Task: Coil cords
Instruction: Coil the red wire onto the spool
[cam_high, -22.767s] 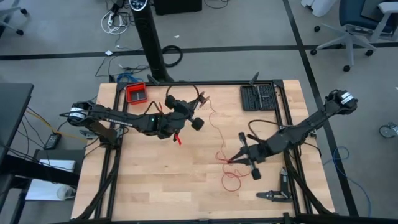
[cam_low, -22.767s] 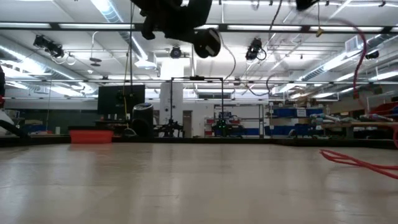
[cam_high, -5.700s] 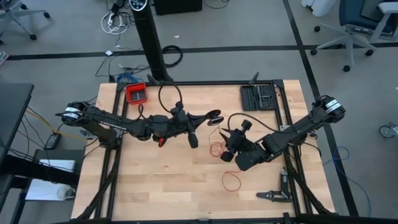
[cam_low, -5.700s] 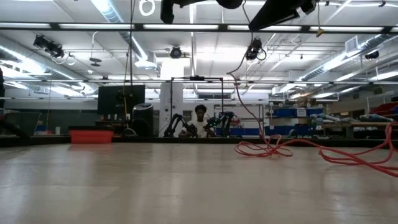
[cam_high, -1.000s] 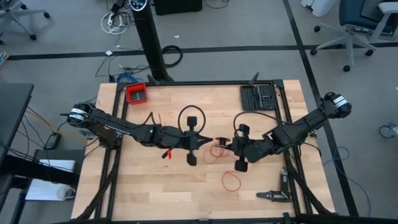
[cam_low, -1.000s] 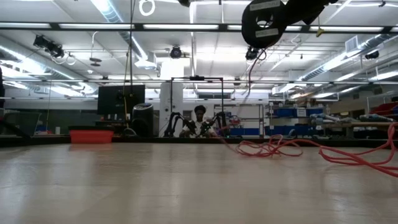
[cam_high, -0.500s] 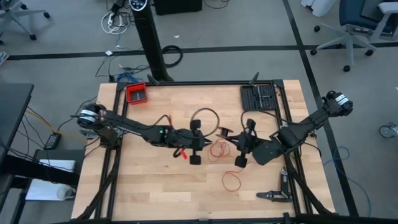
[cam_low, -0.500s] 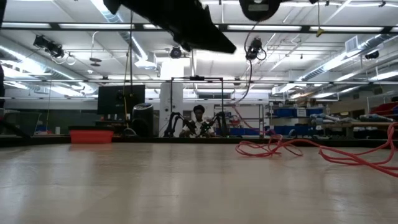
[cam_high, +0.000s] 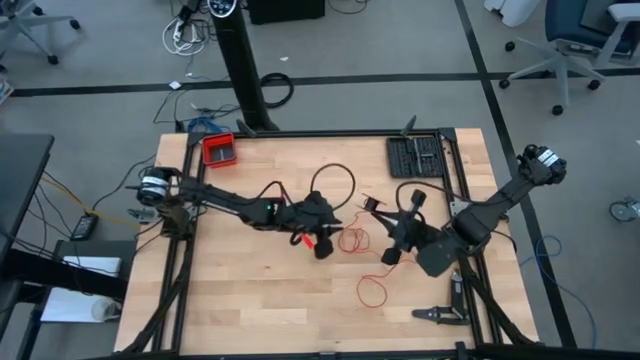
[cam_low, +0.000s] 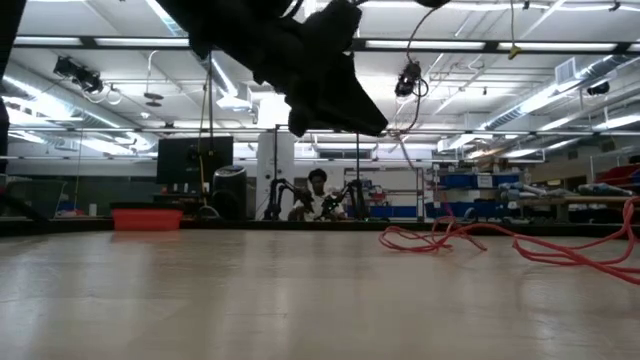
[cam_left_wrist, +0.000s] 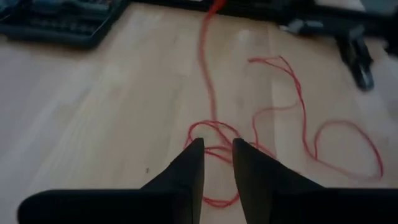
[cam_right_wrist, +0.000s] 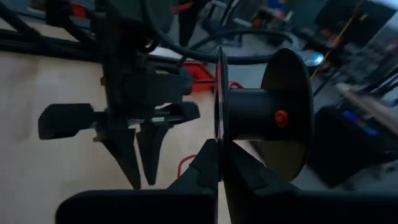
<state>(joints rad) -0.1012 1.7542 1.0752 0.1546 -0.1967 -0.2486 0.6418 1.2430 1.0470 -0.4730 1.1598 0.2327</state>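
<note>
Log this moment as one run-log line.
left gripper: open, above red cord loops, mid-table | right gripper: shut on black spool | cord: loose, uncoiled

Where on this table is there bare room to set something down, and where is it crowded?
Free: the near left wood, between the left tool and the table's front edge, and the far middle strip between the red tray and the tool case. Crowded: the centre, where both tools, the right one included, meet over the red cord, whose loop lies nearer the front.
</note>
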